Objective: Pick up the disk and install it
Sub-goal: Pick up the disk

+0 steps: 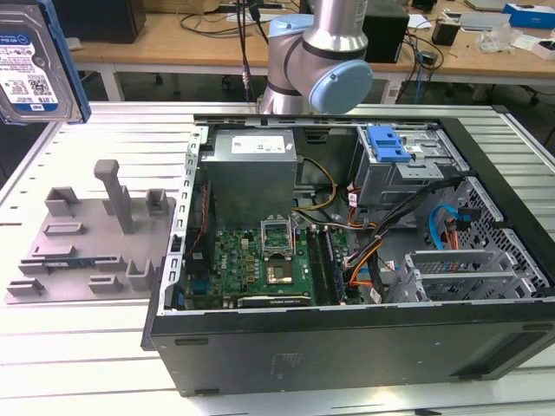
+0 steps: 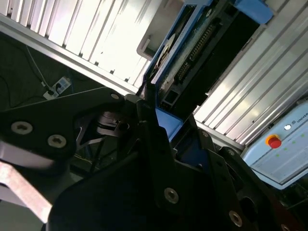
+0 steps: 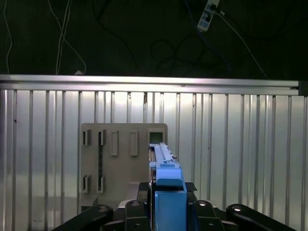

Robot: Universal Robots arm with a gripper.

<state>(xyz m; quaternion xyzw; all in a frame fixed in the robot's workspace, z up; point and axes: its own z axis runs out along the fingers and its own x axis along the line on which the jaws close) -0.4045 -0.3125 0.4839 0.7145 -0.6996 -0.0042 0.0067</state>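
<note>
Silver metal with a white-and-blue label, the disk (image 1: 33,65) hangs in the air at the exterior view's left, on the far side. It is above the slatted aluminium table (image 1: 87,364) and well apart from the open computer case (image 1: 347,351). The gripper (image 3: 166,198) is clamped on it. In both wrist views the dark fingers (image 2: 144,120) stand on the two sides of the blue carrier frame (image 3: 171,190) and the disk goes out edge-on between them, though the contact faces themselves are hidden, so I judge the grip from the pose. Under it, in the first wrist view, lies the grey fixture plate (image 3: 122,159) with its slots. Inside the case the drive cage with a blue latch (image 1: 388,143) is on the far right. I judge the disk stiff and rather heavy for its size, with smooth faces that may slip, and sensitive to knocks. Its circuit board and connector pins (image 2: 195,45) are bare, so the good place to hold is the plastic frame along the long edges, not the flat faces.
</note>
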